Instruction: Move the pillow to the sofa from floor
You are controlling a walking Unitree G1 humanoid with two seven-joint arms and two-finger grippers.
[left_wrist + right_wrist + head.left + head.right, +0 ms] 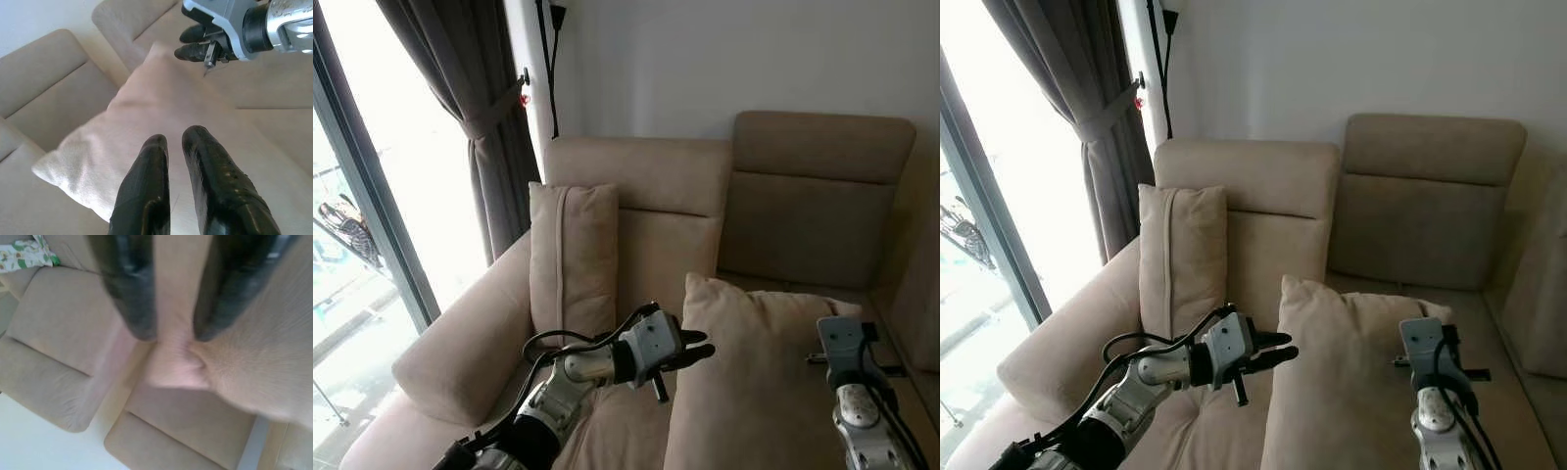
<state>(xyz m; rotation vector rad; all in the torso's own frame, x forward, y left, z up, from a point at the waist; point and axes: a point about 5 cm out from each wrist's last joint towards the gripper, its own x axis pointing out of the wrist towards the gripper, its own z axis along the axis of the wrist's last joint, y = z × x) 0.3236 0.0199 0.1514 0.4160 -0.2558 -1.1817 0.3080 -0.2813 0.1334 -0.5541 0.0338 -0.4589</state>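
Where curtain [484, 127] hangs, sofa [646, 196], pillow [754, 382]

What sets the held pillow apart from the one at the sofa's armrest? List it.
1. The held pillow hangs above the seat, pinched at its edge by the right claw; the armrest pillow rests on the sofa.
2. The held one looks paler and nearer; the armrest one stands upright against the backrest.
Both are beige.
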